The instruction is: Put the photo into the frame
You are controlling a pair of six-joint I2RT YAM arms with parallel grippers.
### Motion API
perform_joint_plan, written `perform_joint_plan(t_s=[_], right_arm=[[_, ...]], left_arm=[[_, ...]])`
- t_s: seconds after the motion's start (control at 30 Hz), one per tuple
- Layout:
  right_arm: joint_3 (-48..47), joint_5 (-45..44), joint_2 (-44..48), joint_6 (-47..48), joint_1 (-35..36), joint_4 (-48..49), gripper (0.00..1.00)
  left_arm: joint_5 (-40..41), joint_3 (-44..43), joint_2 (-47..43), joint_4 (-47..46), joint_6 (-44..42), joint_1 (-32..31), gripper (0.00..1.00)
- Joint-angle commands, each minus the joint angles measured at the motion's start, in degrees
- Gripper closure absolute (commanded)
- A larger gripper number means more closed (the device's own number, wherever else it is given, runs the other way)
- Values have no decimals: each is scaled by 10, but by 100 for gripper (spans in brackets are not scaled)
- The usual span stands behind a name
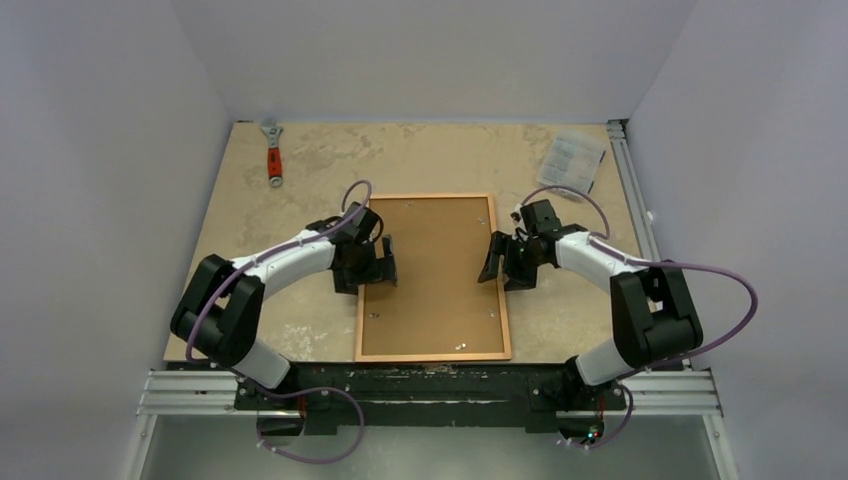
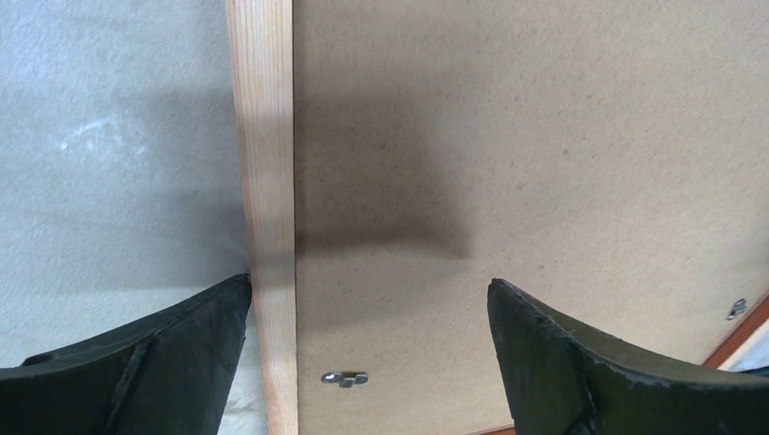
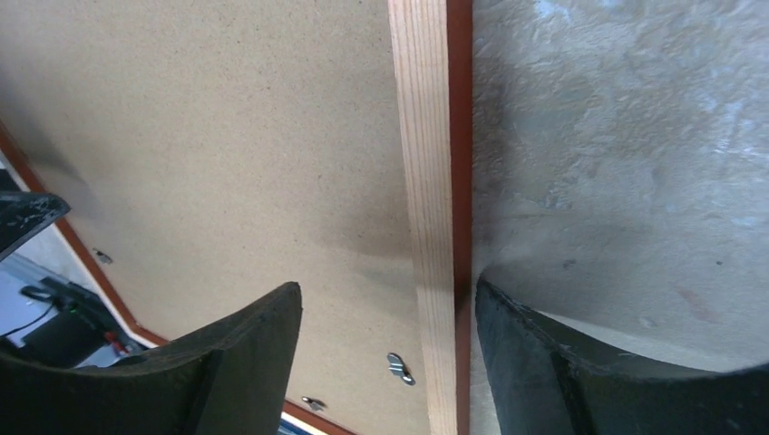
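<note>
Where frame (image 1: 433, 357) lies face-down, wrench (image 1: 273, 152) far-left; clear box (image 1: 572, 158) far-right.

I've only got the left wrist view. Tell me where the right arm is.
Observer: The right gripper hovers over the right rail of the frame, about midway along it.
Operator: Report its jaws.
Observer: Open, straddling that rail without clamping it.
Operator: List whatever else is on the table.
Observer: A red-handled wrench lies at the far left corner and a clear plastic box at the far right, both away from the frame.
</note>
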State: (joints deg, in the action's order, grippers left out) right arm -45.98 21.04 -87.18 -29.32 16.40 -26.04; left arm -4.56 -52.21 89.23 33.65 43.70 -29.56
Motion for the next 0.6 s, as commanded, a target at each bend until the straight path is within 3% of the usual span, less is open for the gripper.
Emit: perform_joint_plan(t_s=[0.0,0.17,0.37,0.57], right_arm=[[12,-34,31,25,4,-9,30],[53,-29,59,26,5,-16,30],[85,-22,78,24,5,-14,30],[93,-18,68,23,5,-3,31]], left_arm=[[56,24,-58,22,10,-35,1],[87,74,-91,27,59,-87,2],[117,124,-140,30,94,-104,4],[129,132,-158,34,87,-104,17]])
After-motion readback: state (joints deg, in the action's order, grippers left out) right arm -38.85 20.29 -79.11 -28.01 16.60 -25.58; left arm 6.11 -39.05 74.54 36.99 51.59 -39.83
